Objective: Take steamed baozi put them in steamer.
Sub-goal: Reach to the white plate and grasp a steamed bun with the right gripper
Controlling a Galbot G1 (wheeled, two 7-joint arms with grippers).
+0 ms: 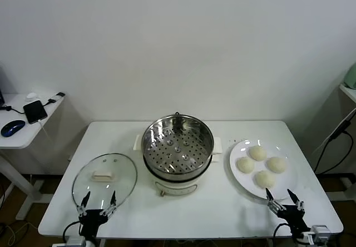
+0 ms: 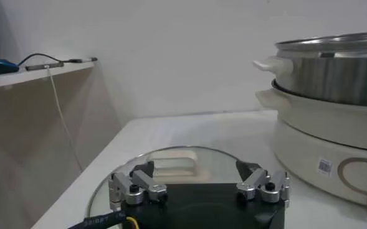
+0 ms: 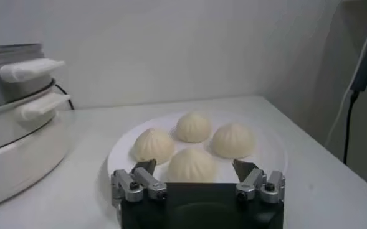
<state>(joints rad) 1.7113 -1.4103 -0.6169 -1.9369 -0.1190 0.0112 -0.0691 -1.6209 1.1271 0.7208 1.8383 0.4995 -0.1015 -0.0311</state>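
Note:
Four cream-white baozi (image 1: pixel 265 178) lie on a flat white plate (image 1: pixel 240 176) at the right of the table; in the right wrist view the nearest baozi (image 3: pixel 192 165) sits just beyond my fingertips. The steel steamer (image 1: pixel 178 142) with its perforated tray stands on a cream base at the table's middle and holds no bun; it also shows in the left wrist view (image 2: pixel 333 65) and in the right wrist view (image 3: pixel 15 99). My right gripper (image 1: pixel 282 197) is open and empty at the plate's near edge. My left gripper (image 1: pixel 98 199) is open and empty at the near edge of the glass lid (image 1: pixel 104 176).
The glass lid with a white handle (image 2: pixel 174 167) lies flat on the table left of the steamer. A side desk (image 1: pixel 22 130) at far left holds a phone and a blue mouse. A black cable (image 1: pixel 334 147) hangs at the right, past the table edge.

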